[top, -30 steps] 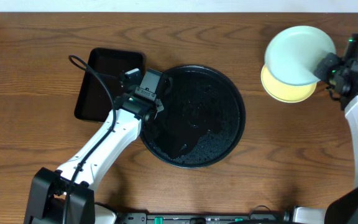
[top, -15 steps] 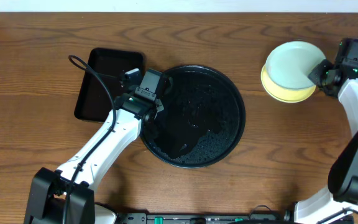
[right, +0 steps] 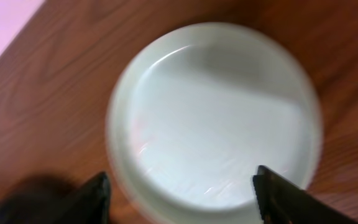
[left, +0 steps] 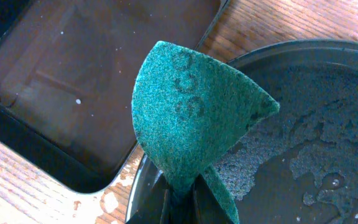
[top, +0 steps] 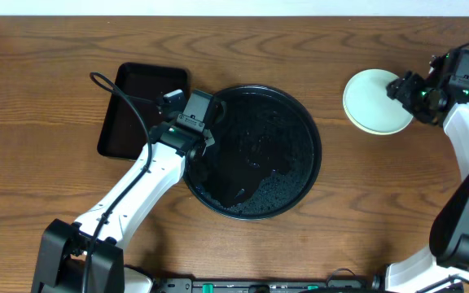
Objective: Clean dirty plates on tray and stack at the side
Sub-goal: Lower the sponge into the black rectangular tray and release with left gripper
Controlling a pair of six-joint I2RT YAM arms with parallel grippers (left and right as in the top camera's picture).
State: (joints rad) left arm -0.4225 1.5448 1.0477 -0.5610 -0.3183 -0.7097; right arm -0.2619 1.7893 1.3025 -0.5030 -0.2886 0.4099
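Observation:
A pale mint-blue plate (top: 375, 101) lies flat on the wood at the far right, on top of another plate of which only a thin yellowish edge shows. My right gripper (top: 403, 91) hangs open at its right rim. In the right wrist view the plate (right: 216, 118) fills the frame, with my gripper (right: 185, 200) standing wide and its fingertips (right: 97, 194) clear of the rim. My left gripper (left: 182, 202) is shut on a folded teal sponge (left: 191, 118) over the left rim of the round black tray (top: 300, 155). The tray (left: 303, 155) holds soapy water and no plates.
A smaller rectangular black tray (top: 141, 106) sits just left of the round one, with a black cable crossing it; it also appears in the left wrist view (left: 92, 81). Bare wooden table lies between the round tray and the plates.
My right gripper lowered the mint plate onto the yellow one, then opened and let it go. The left arm and sponge have not moved.

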